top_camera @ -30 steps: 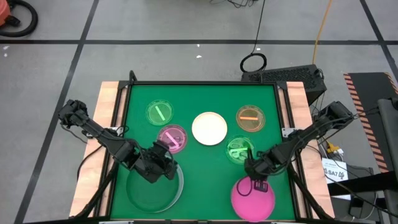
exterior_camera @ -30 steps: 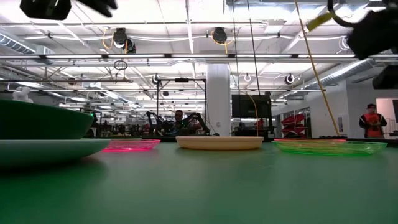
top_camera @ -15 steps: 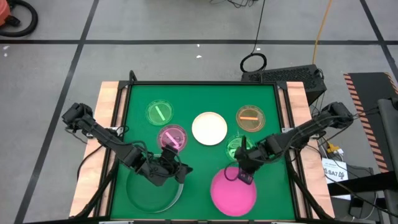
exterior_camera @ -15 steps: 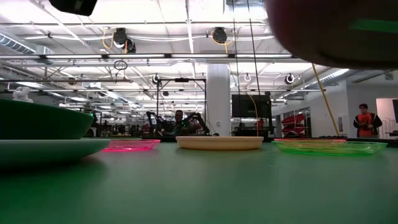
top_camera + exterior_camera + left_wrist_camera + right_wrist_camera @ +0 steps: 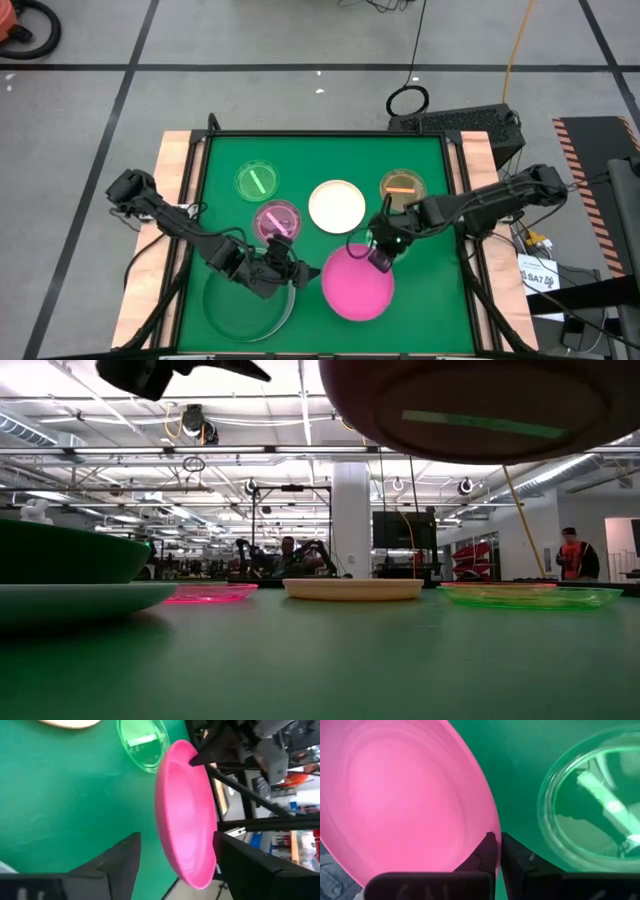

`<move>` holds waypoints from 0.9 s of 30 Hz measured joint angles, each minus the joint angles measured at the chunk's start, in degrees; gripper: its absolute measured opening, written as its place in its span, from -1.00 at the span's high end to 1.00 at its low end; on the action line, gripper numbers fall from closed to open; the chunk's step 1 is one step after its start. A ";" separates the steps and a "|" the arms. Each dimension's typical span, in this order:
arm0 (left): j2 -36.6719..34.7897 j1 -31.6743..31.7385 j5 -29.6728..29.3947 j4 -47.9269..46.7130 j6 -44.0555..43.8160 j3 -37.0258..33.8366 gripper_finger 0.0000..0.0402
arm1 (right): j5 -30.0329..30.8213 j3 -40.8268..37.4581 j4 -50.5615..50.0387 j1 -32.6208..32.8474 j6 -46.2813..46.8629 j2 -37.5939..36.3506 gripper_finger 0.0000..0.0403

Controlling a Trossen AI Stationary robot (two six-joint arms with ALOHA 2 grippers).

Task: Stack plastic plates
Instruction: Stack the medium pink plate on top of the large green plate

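right gripper (image 5: 381, 258) is clenched on the rim of the hot pink plate (image 5: 357, 287), fingers pinching its far right edge; in the low view the plate rides up in the air, well clear of the green table (image 5: 430, 300), underside showing. it hangs over the near half, a bit right of centre, w/ open green surface below it and on toward the near right corner. left gripper (image 5: 291, 271) is released, fingers spread wide, hovering over the near left part just beside the pink plate's left rim, not touching it. under the left arm, by the near left corner, the dark green plate (image 5: 247, 310) sits in the pale mint plate (image 5: 80, 598), rim close to the near edge. small purple plate (image 5: 277, 220) lies left of centre, just behind the left gripper. cream-white plate (image 5: 336, 205) is about mid-table. small green plate (image 5: 257, 181) toward the far left, small orange plate (image 5: 402, 186) toward the far right, both w/ room to the far edge. another small green plate (image 5: 592, 800) lies right of centre, mostly under the right arm, just beside the pink plate's held rim. a person (image 5: 572, 555) stands far back in the room.
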 joint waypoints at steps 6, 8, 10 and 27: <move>0.96 1.70 -0.12 -0.18 1.67 0.03 -0.44 | 2.03 0.00 0.08 -1.75 -1.08 0.00 0.97; 1.24 2.01 -0.18 -0.27 2.86 0.08 -0.44 | 3.35 0.00 0.13 -2.07 -1.17 0.00 0.97; 1.41 2.59 -0.31 -0.71 3.73 0.02 -0.44 | 3.64 -0.01 0.18 -2.51 -1.21 0.00 0.97; 1.26 7.96 0.05 -2.42 13.25 0.02 0.19 | 6.83 -0.02 1.94 -4.84 -2.42 0.00 0.97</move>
